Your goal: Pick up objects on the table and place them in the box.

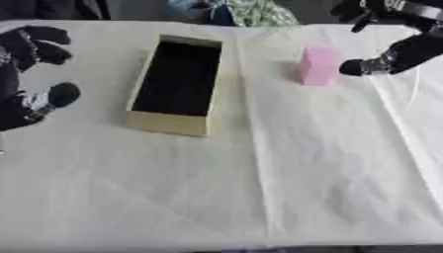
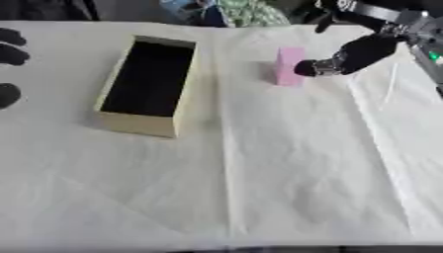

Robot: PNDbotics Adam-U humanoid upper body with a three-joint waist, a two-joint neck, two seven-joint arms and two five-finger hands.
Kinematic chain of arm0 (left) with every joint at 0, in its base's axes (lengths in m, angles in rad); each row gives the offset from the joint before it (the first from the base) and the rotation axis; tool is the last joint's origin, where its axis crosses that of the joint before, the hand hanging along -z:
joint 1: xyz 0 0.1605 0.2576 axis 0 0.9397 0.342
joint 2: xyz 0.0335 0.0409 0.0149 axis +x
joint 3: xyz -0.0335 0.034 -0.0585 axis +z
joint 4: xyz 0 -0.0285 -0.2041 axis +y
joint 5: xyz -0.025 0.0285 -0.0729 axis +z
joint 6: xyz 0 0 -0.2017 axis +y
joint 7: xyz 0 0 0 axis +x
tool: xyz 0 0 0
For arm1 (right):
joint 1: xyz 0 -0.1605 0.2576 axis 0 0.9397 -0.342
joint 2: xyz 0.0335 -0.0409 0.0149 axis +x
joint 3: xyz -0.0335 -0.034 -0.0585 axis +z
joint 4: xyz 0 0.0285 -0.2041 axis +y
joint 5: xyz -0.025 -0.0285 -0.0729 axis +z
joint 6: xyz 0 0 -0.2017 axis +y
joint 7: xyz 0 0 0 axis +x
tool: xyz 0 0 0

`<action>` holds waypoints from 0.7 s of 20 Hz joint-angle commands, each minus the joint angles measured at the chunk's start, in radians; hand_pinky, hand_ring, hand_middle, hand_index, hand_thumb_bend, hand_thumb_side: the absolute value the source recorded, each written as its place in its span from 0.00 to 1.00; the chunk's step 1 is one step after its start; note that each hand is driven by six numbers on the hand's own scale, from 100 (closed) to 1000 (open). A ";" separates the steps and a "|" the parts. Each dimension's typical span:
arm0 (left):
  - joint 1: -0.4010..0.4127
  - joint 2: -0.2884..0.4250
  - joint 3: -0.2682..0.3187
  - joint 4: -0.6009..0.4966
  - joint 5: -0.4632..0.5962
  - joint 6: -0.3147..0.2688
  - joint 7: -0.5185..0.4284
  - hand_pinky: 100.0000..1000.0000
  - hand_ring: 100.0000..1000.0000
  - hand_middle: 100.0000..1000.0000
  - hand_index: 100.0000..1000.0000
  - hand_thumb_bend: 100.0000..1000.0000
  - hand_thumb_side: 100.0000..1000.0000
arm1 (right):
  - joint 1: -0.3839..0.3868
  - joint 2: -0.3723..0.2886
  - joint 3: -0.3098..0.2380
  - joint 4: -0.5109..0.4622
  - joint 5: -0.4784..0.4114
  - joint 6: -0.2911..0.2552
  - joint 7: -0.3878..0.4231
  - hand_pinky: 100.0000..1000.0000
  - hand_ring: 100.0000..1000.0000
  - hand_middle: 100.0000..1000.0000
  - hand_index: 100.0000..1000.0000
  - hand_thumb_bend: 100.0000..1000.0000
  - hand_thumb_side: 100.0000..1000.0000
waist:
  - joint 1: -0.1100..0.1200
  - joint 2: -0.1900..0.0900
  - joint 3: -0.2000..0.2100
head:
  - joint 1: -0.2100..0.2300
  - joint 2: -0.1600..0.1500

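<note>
A pink block (image 1: 318,66) stands upright on the white tablecloth, right of an open tan box (image 1: 140,84) with a dark, empty-looking inside. My right hand (image 1: 400,52) hovers just right of the block, thumb tip well above it, fingers spread apart above and behind it. At the left edge my left hand (image 1: 30,74) hangs in the air with relaxed fingers, well apart from the box and holding nothing.
A white cloth (image 1: 259,173) covers the table, with creases running front to back. Coloured fabric (image 1: 259,12) and dark shapes lie beyond the far edge. The table's front edge runs along the bottom of the views.
</note>
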 commanded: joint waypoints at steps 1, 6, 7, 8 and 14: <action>-0.020 0.006 -0.001 -0.020 0.010 -0.002 -0.006 0.67 0.63 0.65 0.75 0.91 0.63 | -0.039 -0.018 -0.013 0.057 0.038 -0.018 0.018 0.77 0.87 0.89 0.91 0.50 0.38 | 0.001 -0.013 0.002 | -0.009 -0.014; -0.024 0.002 -0.003 -0.021 0.014 -0.003 -0.008 0.67 0.63 0.65 0.75 0.91 0.63 | -0.053 -0.003 -0.019 0.095 0.059 -0.035 0.024 0.77 0.87 0.87 0.90 0.49 0.36 | 0.003 -0.011 0.007 | -0.015 -0.018; -0.029 -0.003 -0.005 -0.022 0.016 -0.003 -0.009 0.67 0.63 0.65 0.75 0.91 0.63 | -0.062 0.011 -0.027 0.113 0.070 -0.026 0.030 0.77 0.87 0.87 0.89 0.49 0.35 | 0.004 -0.009 0.012 | -0.021 -0.020; -0.032 -0.006 -0.006 -0.022 0.018 -0.003 -0.010 0.67 0.63 0.65 0.75 0.91 0.63 | -0.075 0.026 -0.032 0.136 0.084 -0.013 0.036 0.77 0.87 0.87 0.89 0.49 0.35 | 0.005 -0.007 0.015 | -0.024 -0.022; -0.037 -0.013 -0.008 -0.022 0.023 -0.003 -0.015 0.67 0.63 0.65 0.75 0.90 0.64 | -0.135 0.093 -0.042 0.277 0.164 -0.030 0.051 0.77 0.87 0.87 0.89 0.49 0.35 | 0.008 -0.001 0.020 | -0.029 -0.025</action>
